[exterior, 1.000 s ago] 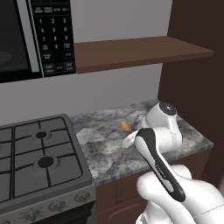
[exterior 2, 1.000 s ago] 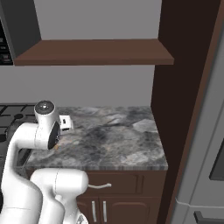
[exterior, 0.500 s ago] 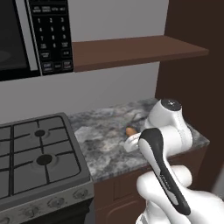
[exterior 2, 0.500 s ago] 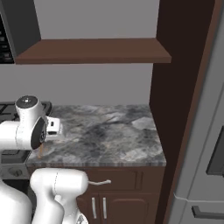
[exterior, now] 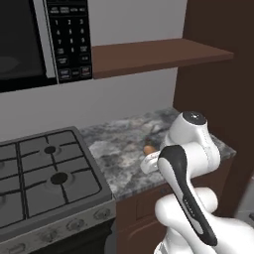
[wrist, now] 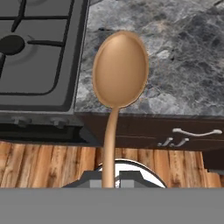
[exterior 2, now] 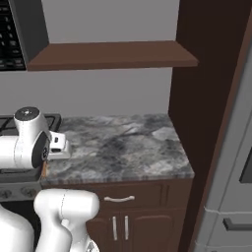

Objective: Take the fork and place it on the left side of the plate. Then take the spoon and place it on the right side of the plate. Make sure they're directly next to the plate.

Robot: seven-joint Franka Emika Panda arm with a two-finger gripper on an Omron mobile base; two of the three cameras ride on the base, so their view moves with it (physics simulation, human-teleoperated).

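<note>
The spoon (wrist: 119,78) is held by the closed fingers at the low end of its slim handle, at 6 o'clock in the hand view, with the round bowl toward 12 o'clock, above the edge of the marble counter (wrist: 183,57) beside the stove (wrist: 39,52). It looks light, stiff and smooth; such an end grip may let it swing, so nearer the middle seems safer.

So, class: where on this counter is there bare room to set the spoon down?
The marble counter is bare from the arm across to the dark cabinet wall. It is tight near the stove, where the fingers hold the spoon above the counter's edge.
</note>
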